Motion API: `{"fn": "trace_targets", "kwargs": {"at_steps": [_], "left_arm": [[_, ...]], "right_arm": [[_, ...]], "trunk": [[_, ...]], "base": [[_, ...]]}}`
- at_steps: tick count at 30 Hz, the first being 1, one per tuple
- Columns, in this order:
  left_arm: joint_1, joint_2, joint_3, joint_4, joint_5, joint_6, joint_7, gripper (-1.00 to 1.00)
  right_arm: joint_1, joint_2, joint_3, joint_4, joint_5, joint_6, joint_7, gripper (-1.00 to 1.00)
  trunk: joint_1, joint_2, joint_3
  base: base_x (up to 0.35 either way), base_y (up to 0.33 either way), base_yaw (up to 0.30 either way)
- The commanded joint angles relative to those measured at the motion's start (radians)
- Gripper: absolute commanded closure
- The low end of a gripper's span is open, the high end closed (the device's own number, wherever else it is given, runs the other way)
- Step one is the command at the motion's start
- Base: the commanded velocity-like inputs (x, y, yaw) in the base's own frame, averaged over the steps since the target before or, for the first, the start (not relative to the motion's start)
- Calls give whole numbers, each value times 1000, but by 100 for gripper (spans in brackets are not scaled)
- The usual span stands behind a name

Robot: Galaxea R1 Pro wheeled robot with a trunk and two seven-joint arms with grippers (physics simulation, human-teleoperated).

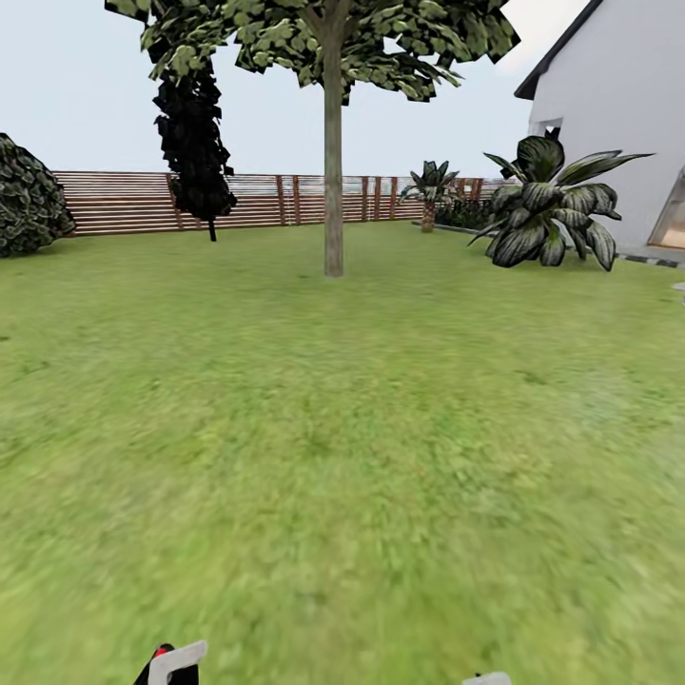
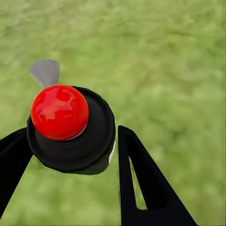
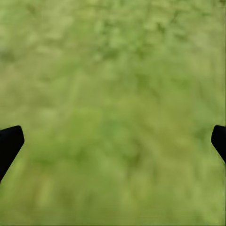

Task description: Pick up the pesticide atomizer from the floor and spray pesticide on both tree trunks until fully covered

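Note:
The pesticide atomizer (image 2: 70, 127), with a black top, a glossy red cap and a grey nozzle, sits between the black fingers of my left gripper (image 2: 70, 146), which is shut on it. A bit of its red cap pokes up at the bottom edge of the head view. One tree stands far ahead across the lawn, and its pale trunk (image 1: 333, 190) is straight and bare under a blocky green crown. My right gripper (image 3: 113, 141) hangs open over grass with nothing between its fingers. The pesticide is out of view.
A near-black cone-shaped tree (image 1: 195, 143) stands left of the trunk, before a brown slat fence (image 1: 124, 202). At the far left is a round bush (image 1: 29, 200). At the right are a big-leafed plant (image 1: 552, 205) and a white house wall (image 1: 618, 105). Open lawn (image 1: 342, 428) lies between.

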Motion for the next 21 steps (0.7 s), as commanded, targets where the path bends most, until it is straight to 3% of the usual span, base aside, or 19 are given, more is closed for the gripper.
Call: {"fn": "trace_targets", "kwargs": {"at_steps": [1, 7, 13, 21], "left_arm": [[-1, -1, 3, 0, -5, -3, 2, 100], [-1, -1, 3, 1, -5, -3, 2, 100], [-1, -1, 3, 1, -5, -4, 3, 100], [-1, -1, 3, 1, -8, -3, 5, 100]], "right_arm": [[0, 0, -3, -2, 7, -3, -3, -100], [-1, -2, -4, -20, 8, -4, -4, -100], [-2, -2, -8, -180, 5, -5, -4, -100], [-2, -7, -2, -193, 9, -5, -1, -100]], "trunk": [[0, 0, -1], [0, 0, -1], [0, 0, -1], [0, 0, -1]], "base": [[340, 0, 0], [340, 0, 0], [340, 0, 0], [340, 0, 0]]}}
